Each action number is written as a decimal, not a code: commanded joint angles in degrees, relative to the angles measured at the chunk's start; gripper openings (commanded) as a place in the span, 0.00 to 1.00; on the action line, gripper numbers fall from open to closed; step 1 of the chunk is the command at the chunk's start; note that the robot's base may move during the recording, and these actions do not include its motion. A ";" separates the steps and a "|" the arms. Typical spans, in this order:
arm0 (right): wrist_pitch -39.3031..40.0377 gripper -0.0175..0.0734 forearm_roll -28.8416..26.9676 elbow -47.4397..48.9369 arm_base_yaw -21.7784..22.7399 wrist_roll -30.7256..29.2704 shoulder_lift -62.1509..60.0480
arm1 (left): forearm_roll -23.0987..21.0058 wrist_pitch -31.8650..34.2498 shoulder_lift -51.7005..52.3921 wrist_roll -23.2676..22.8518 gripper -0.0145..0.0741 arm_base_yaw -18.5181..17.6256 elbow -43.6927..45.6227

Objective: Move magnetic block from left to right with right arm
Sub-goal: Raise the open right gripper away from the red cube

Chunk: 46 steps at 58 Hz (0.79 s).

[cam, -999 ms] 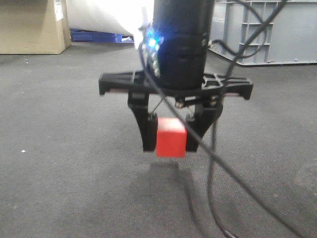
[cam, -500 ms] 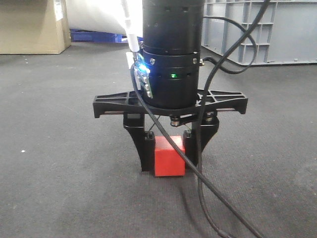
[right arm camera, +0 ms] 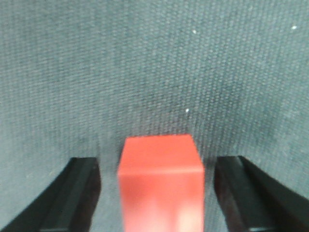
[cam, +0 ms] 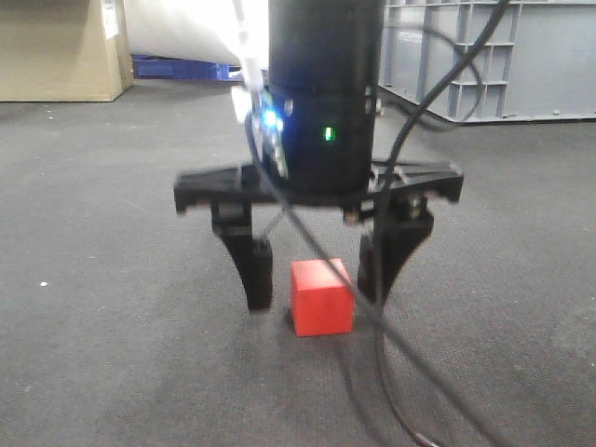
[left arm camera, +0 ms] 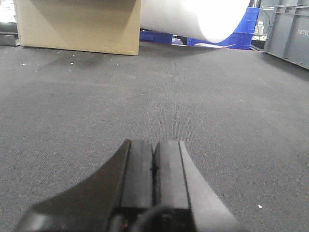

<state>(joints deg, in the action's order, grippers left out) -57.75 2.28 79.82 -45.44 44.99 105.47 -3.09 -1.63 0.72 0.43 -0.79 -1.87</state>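
Freed magnetic block [cam: 321, 297] (left tool [left arm camera: 153, 166] elsewhere)

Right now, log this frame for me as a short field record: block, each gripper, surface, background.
block: magnetic block, red cube, resting on the floor
right gripper: right gripper open, fingers either side of the block, gaps visible on both sides
left gripper: left gripper shut, holding nothing, well above the carpet
surface: dark grey carpet
background: cardboard box, grey crate
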 commanded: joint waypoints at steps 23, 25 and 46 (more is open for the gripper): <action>4.61 0.63 7.09 -5.32 2.78 -11.29 -22.08 | -0.15 4.83 0.61 -0.43 0.02 0.03 -0.46; 5.58 0.55 6.65 -7.39 3.96 -12.89 -23.94 | -0.15 4.83 0.61 -0.43 0.02 0.03 -0.46; 26.65 0.25 1.36 -32.91 24.48 -33.27 -43.46 | -0.15 4.83 0.61 -0.43 0.02 0.03 -0.46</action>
<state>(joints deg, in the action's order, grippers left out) -39.07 4.40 50.80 -25.26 20.04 67.80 -3.09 -1.63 0.72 0.43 -0.79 -1.87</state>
